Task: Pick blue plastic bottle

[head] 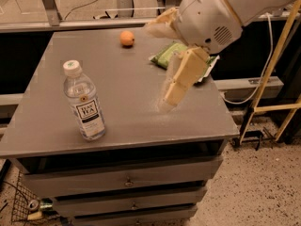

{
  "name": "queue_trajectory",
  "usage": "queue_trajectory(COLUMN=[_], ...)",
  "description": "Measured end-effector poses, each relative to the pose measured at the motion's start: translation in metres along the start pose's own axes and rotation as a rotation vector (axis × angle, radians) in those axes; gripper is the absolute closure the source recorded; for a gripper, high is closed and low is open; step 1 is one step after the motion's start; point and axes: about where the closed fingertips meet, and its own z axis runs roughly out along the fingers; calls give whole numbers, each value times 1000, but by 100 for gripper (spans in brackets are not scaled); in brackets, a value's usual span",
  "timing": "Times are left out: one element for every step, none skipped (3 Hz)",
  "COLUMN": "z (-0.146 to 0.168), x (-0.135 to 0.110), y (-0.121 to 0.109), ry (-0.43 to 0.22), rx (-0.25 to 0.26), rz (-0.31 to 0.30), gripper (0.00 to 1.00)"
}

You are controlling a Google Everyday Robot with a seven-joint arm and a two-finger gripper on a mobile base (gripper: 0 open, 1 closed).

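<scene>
In the camera view, the clear plastic bottle with a white screw cap and a white-and-dark label reading "TEA" [85, 103] stands upright on the near left part of the flat grey table top [127, 84], close to its front edge. Nothing touches it.

The gripper [157, 67], with pale cream fingers, hangs over the middle-right of the table top, well apart from the bottle and to its right. Its jaws stand wide apart. One finger [184, 76] slants down towards the surface, and the other points left, higher up. Nothing is held between them. The bulky white arm housing [214, 11] behind the gripper reaches in from the upper right corner.

A small round orange ball-like thing [126, 38] lies towards the far edge of the table. Just right of it, a green crinkled snack bag [168, 55] lies flat, partly hidden behind the gripper.

Below the table top, grey drawers with small metal knobs [128, 182] are stacked one under another. A yellow metal frame [282, 55] and a white cable [271, 36] stand to the right of the table. A dark wire basket [21, 206] sits on the speckled floor [263, 187] at lower left
</scene>
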Motion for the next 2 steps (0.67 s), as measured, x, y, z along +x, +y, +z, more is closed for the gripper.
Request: queue_trajectory(z=[0, 4], x=[-2, -2], y=[1, 1], ry=[-4, -22], rx=[-1, -2], rz=[0, 3], gripper=[0, 0])
